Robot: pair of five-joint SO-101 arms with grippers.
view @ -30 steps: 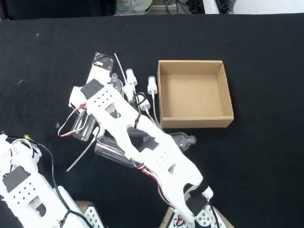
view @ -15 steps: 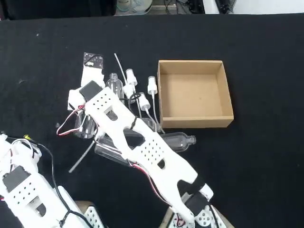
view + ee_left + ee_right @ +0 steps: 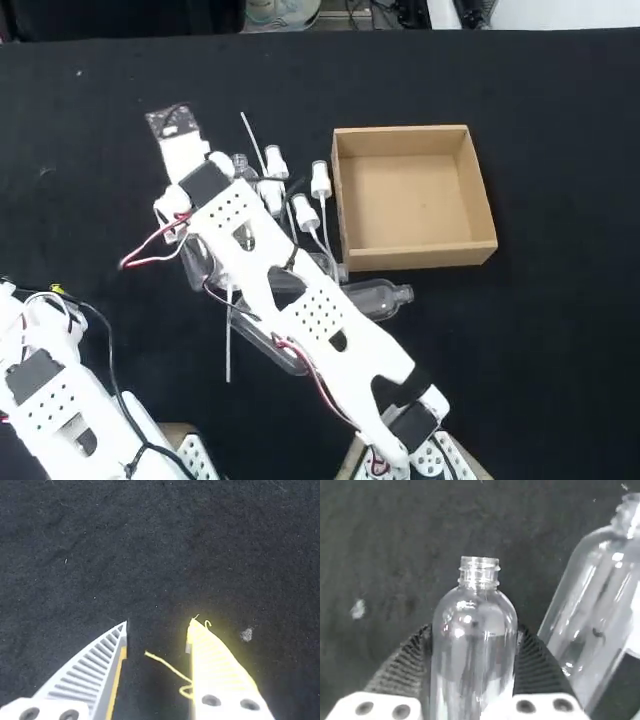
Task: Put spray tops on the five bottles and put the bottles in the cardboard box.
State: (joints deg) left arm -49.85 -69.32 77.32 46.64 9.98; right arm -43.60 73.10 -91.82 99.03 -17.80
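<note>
In the high view, my right arm stretches out across the black cloth, and its wrist end sits over a huddle of clear bottles. Just beside that wrist, on the box side, I see four white spray tops with thin tubes trailing from them. Past those, farther from the wrist, the cardboard box stands open-topped. A lying bottle rests beside the forearm, near the box's closest wall. On the forearm's other side lies a loose dip tube. My left arm is well apart from all this.

From the left wrist, the left gripper has its fingers parted, and the black cloth shows through the gap. A yellow thread curls off one finger.

From the right wrist, the right gripper is clamped around a clear bottle. Both ribbed pads are against its sides, and its bare threaded neck points away from the wrist. A second bottle leans just beside one finger. I cannot tell whether it touches that finger.
</note>
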